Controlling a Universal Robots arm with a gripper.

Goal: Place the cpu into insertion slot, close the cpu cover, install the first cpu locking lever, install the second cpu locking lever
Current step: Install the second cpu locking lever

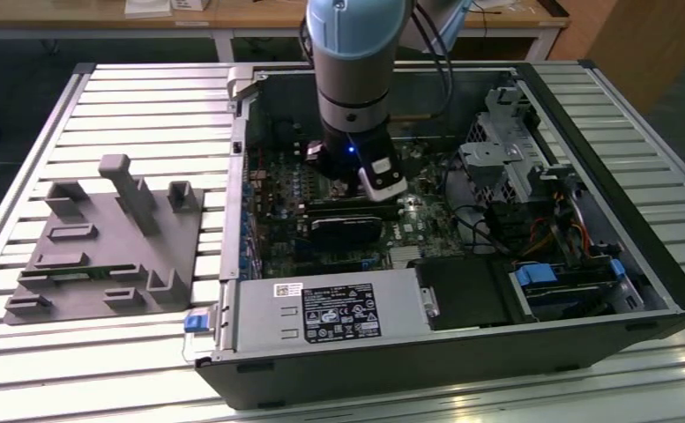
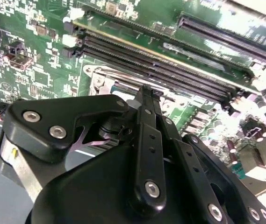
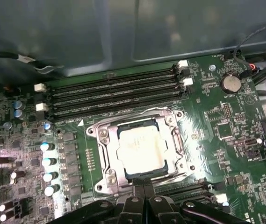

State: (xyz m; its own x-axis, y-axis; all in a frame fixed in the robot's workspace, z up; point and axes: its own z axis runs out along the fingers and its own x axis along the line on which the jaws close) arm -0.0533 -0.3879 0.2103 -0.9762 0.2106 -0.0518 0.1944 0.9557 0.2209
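In the first wrist view the cpu (image 3: 140, 150) lies flat in the insertion slot (image 3: 123, 173) on the green board, pale face up. The silvery cpu cover (image 3: 105, 148) lies down around it as a frame. A thin metal locking lever (image 3: 177, 140) runs along one side of that frame. My gripper (image 3: 145, 199) has its black fingertips pressed together, shut, with nothing seen between them, just off the frame's near edge. In the second wrist view the fingers (image 2: 147, 122) hang over the socket's corner (image 2: 97, 80). In the exterior view the gripper (image 1: 374, 187) reaches down into the open computer case.
Long black memory slots (image 3: 114, 93) lie beside the socket, and the case wall (image 3: 123, 32) rises behind them. Capacitors (image 3: 46, 161) and a coin battery (image 3: 229, 83) stand nearby. A black card (image 1: 345, 225), power supply (image 1: 331, 313) and drive cage (image 1: 501, 150) crowd the case. A grey fixture (image 1: 107, 238) sits on the table.
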